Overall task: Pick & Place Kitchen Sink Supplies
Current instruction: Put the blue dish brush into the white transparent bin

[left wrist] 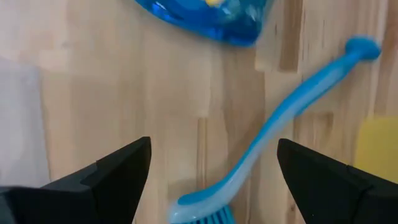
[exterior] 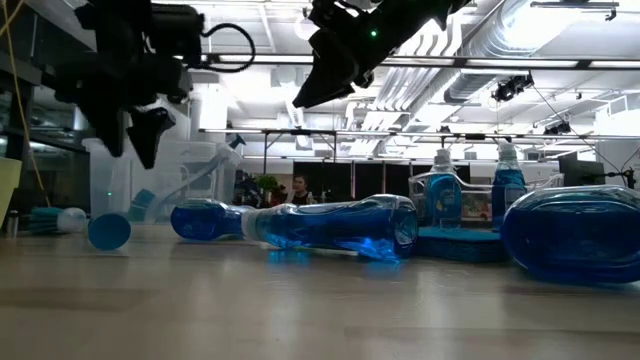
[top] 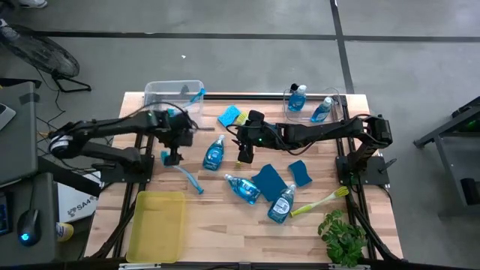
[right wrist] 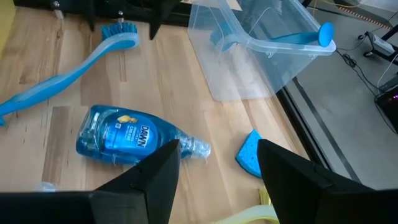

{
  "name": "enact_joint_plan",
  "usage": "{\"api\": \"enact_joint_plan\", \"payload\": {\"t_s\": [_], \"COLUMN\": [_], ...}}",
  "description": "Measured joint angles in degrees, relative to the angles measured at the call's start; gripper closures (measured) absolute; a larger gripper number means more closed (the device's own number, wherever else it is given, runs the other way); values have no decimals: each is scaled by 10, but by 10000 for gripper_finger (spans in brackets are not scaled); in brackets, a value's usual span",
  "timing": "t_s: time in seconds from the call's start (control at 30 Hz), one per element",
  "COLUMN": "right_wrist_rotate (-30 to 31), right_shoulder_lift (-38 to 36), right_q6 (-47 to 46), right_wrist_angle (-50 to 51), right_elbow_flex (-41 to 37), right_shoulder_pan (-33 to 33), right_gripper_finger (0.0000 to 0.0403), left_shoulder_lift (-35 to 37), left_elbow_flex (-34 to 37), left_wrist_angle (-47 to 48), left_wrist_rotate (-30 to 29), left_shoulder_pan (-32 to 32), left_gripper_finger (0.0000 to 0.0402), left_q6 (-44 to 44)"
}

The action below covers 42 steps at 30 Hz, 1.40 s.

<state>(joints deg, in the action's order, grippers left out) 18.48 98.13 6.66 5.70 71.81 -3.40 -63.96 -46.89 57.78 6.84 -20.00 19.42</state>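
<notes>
High overhead; low level, probably near; wrists close, downward — both share blue brush [left wrist: 280, 130].

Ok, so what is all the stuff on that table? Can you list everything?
Soap bottles: five, blue; three lying mid-table, two standing in the right bin.
Sponges: three, blue; two mid-table, one near the far edge.
Brushes: two blue, one on the table, one in the left bin; two yellow-green, one by the plant, one mid-table.
Bins: two, clear; far edge, left and right.
Tray: one, yellow; near-left corner.
Plant: one, green; near-right corner.
Table: one, wood.
Left gripper: dark, open, above the blue brush.
Right gripper: dark, open, mid-table.
</notes>
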Motion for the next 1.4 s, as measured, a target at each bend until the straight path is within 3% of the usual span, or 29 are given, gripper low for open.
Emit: {"api": "enact_joint_plan", "payload": {"t_s": [0.37,0.67,0.93,1.4], "right_wrist_rotate": [0,0,-1,-3], "right_shoulder_lift": [0,0,0,0], "right_q6": [11,11,11,9], "right_wrist_angle": [24,24,23,23], "right_elbow_flex": [0,0,0,0], "right_shoulder_pan": [0,0,0,0], "right_gripper_finger": [194,194,194,194], "left_shoulder_lift": [-110,-173,-214,-266], "left_elbow_flex": [0,0,0,0], "left_wrist_angle": [3,2,-26,-27], "left_wrist_rotate": [-102,-115,-117,-126], "left_shoulder_pan": [154,218,247,246], "left_gripper_finger": [61,87,119,123], "left_q6": [-2,-23,-34,-48]}}
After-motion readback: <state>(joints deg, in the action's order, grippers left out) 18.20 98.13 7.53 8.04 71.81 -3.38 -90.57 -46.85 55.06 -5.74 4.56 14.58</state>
